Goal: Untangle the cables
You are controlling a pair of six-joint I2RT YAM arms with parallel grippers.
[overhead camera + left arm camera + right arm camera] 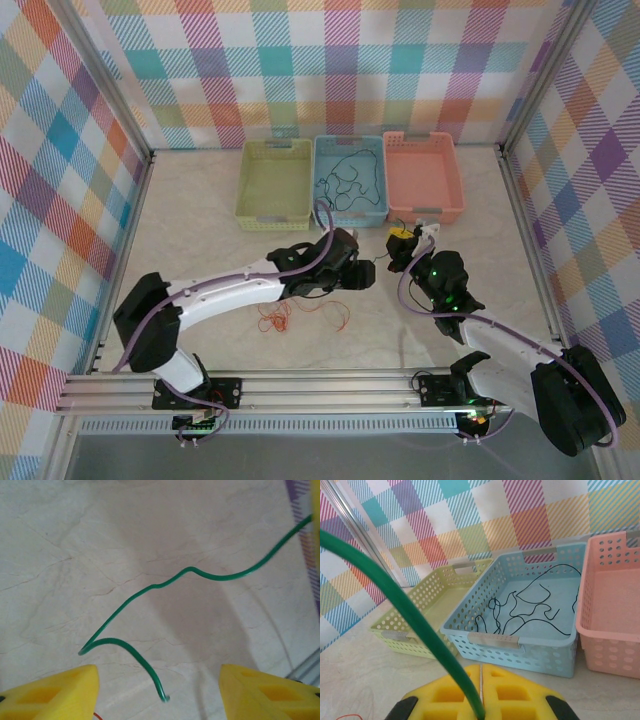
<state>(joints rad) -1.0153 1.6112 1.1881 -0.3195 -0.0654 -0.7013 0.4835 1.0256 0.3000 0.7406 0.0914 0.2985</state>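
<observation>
Nearest, the left arm (230, 290) and right arm (500, 345) rise from the front edge of the tabletop (200, 240) and lean in toward its middle. Just past their bases an orange cable (290, 318) lies in loose loops on the tabletop, beside the left arm and apart from both grippers.

Farther in, the left gripper (357, 272) (159, 672) hangs low over the tabletop with its yellow fingers (60, 692) spread wide. A green cable (155, 585) curls through the gap between them, its free end touching neither finger. Whether it rests on the tabletop or hangs just above it, I cannot tell.

Just beside it, the right gripper (403, 240) (481, 672) has its yellow fingers (445, 695) pressed together, pinching the green cable, which arcs up and away from the jaws.

At the far wall three baskets stand side by side: yellow basket (275, 190), blue basket (350, 217) and pink basket (425, 180). A black cable (345, 180) lies tangled inside the blue one.
</observation>
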